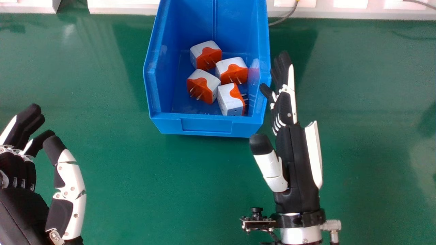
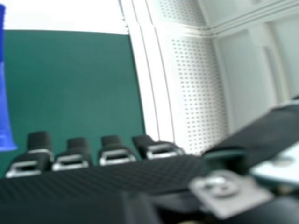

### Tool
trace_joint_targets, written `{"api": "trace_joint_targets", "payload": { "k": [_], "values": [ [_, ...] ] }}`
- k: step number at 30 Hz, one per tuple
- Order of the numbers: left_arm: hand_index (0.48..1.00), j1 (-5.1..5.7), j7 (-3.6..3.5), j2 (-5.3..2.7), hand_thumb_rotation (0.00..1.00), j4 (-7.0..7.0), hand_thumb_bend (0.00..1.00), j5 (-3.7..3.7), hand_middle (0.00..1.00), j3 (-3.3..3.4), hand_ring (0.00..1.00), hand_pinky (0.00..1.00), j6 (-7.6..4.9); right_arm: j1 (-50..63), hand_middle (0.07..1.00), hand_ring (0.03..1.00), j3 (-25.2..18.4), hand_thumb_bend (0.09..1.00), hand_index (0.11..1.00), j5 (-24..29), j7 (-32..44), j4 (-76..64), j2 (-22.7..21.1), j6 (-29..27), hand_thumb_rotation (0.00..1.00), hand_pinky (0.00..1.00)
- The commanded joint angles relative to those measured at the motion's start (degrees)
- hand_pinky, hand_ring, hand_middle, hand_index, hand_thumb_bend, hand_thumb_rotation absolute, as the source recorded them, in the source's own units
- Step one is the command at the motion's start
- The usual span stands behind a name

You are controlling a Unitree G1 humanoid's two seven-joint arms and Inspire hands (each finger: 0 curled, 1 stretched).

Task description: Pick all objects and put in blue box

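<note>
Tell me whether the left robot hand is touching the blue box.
Apart: the head view shows a broad stretch of green tabletop between the left robot hand and the blue box.

We have a green tabletop point(image 1: 153, 177) spreading across the head view. On it, at the upper centre, we see the blue box point(image 1: 207, 126) standing upright, with a grey cable point(image 1: 280, 20) just beside it, toward the upper right.
</note>
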Motion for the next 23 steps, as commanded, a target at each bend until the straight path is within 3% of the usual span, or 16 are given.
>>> {"api": "trace_joint_targets", "payload": {
  "k": [1, 10, 14, 19, 23],
  "values": [
    [0.738, 2.82, -0.17, -4.49, 0.00, -1.33, 0.23, 0.38, 0.73, 0.08, 0.74, 0.67, -0.53, 0.7, 1.000, 1.000, 1.2, 0.643, 1.000, -0.2, -0.5, -1.8, 4.7, -0.6, 1.00, 0.94],
    [0.740, 3.32, -0.11, -4.58, 0.00, -1.38, 0.23, 0.65, 0.74, -0.04, 0.74, 0.67, -0.51, 1.2, 1.000, 1.000, 1.3, 0.648, 1.000, -0.3, -0.2, -2.9, 4.4, 0.4, 1.00, 0.94],
    [0.740, 3.41, 0.05, -4.61, 0.00, -1.32, 0.23, 1.16, 0.74, 0.18, 0.75, 0.67, -0.38, 1.1, 1.000, 1.000, 1.4, 0.642, 1.000, -0.2, 0.0, -3.1, 4.2, 0.3, 1.00, 0.94],
    [0.742, 3.35, -0.04, -4.55, 0.00, -1.10, 0.23, 0.65, 0.74, -0.04, 0.75, 0.67, -0.75, 1.3, 1.000, 1.000, 1.3, 0.650, 1.000, -0.9, -0.2, -3.6, 4.0, 0.7, 1.00, 0.94],
    [0.742, 3.35, 0.03, -4.65, 0.00, -1.13, 0.23, 0.68, 0.74, -0.05, 0.75, 0.68, -0.69, 1.4, 1.000, 1.000, 1.3, 0.641, 1.000, -0.9, -0.3, -3.6, 4.0, 0.6, 1.00, 0.94]
  ]
}}
